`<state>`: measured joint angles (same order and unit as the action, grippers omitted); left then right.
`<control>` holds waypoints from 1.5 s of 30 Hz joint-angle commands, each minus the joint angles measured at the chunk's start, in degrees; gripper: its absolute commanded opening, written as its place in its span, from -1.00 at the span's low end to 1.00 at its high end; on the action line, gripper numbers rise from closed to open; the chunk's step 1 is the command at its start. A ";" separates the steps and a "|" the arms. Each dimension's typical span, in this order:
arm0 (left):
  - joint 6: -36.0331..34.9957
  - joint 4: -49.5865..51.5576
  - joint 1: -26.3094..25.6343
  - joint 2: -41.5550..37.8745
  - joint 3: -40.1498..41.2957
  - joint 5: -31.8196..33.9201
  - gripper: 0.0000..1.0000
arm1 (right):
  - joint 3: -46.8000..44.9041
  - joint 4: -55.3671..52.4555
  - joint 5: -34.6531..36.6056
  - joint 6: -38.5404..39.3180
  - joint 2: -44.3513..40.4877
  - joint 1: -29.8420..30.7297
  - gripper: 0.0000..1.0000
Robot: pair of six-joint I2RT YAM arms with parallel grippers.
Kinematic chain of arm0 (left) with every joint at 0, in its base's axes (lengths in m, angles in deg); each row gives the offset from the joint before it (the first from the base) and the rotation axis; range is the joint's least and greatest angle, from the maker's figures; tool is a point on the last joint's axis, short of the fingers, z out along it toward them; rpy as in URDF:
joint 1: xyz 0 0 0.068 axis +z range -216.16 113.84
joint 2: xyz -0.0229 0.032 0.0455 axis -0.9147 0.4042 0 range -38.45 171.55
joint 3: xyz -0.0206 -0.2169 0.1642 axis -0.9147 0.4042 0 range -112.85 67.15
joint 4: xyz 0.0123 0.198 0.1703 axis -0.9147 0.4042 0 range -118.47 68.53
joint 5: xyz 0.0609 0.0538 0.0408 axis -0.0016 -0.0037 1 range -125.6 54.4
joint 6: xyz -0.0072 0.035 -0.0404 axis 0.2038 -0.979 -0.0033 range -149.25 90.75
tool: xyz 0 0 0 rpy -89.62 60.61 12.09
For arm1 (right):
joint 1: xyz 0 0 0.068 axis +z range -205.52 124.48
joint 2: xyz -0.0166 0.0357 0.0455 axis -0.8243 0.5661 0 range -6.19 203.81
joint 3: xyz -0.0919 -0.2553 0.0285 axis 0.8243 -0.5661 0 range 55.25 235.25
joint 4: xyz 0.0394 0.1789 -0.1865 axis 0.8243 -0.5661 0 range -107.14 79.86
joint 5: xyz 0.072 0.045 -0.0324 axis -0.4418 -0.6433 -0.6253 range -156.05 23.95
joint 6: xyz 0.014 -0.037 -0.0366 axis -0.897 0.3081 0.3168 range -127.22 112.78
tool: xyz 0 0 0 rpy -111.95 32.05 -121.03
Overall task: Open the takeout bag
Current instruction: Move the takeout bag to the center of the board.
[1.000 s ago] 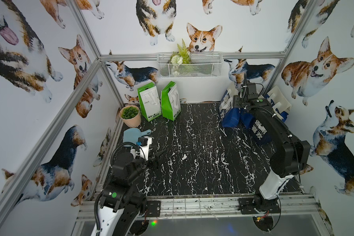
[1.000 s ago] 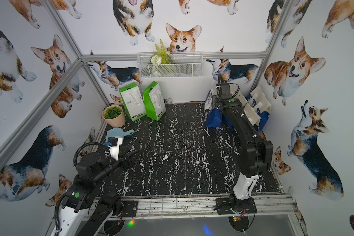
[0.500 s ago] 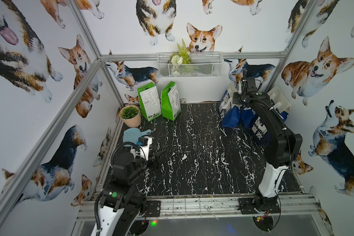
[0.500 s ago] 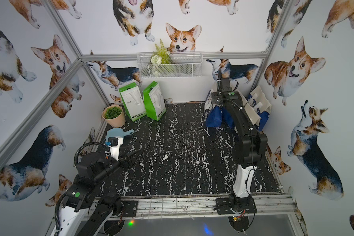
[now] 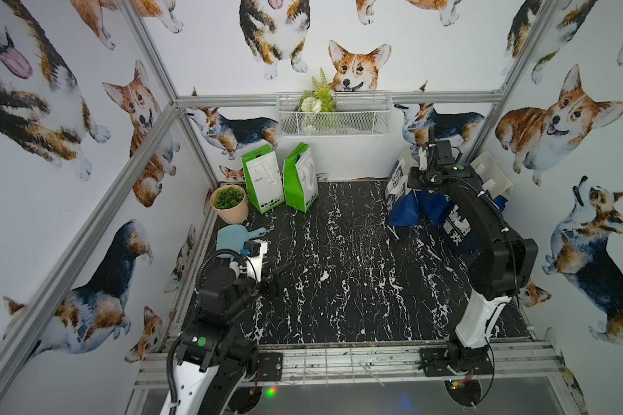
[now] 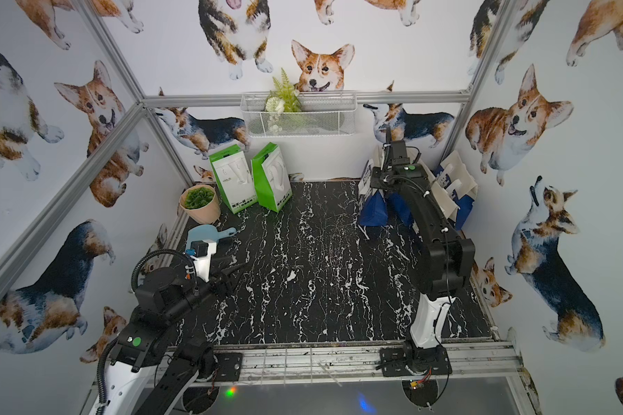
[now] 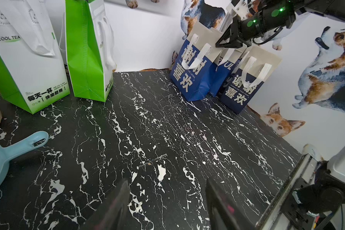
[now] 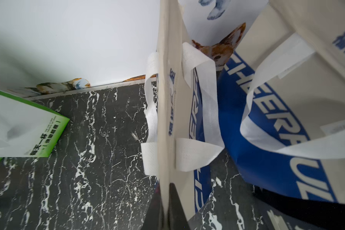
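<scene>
The takeout bag (image 5: 401, 201) stands upright at the upper right of both top views, against the back wall, blue below and beige above with white loop handles hanging down each side. The right wrist view alone shows the grip. The right gripper (image 8: 164, 191) is clenched on the bag's beige top edge (image 8: 167, 119), whose two sides lie flat together. In the top views the arm hides this contact. The left wrist view adds the white lettering on the bag's front (image 7: 189, 75). It also shows the left gripper (image 7: 166, 180) released and empty above the marbled table (image 5: 339, 269). That view lets me count three blue bags (image 7: 239, 93), two green bags (image 7: 88, 59) and one pale blue scoop (image 7: 0, 159). A top view adds one potted plant (image 5: 228, 201).
</scene>
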<state>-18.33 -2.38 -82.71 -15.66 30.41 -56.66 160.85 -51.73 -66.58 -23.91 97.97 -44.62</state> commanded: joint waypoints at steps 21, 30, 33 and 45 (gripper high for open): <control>0.66 -1.34 -0.49 0.68 -0.36 -1.60 0.27 | -36.98 10.64 2.55 -19.62 -36.44 23.84 -1.00; 3.91 -3.87 -0.49 3.44 -0.62 -4.87 0.24 | -36.01 13.06 -0.74 -21.19 -33.94 26.45 -0.36; 6.97 -6.32 -0.78 3.75 0.02 -4.81 0.24 | -35.07 12.88 -2.44 -19.60 -34.16 26.78 -0.06; 8.51 -18.52 -28.91 18.65 -1.13 18.71 0.26 | -39.92 13.97 4.95 -8.71 -51.92 26.75 0.25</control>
<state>-8.94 -14.47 -103.24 -1.65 30.31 -49.89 121.73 -37.85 -68.11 -37.99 49.38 -18.00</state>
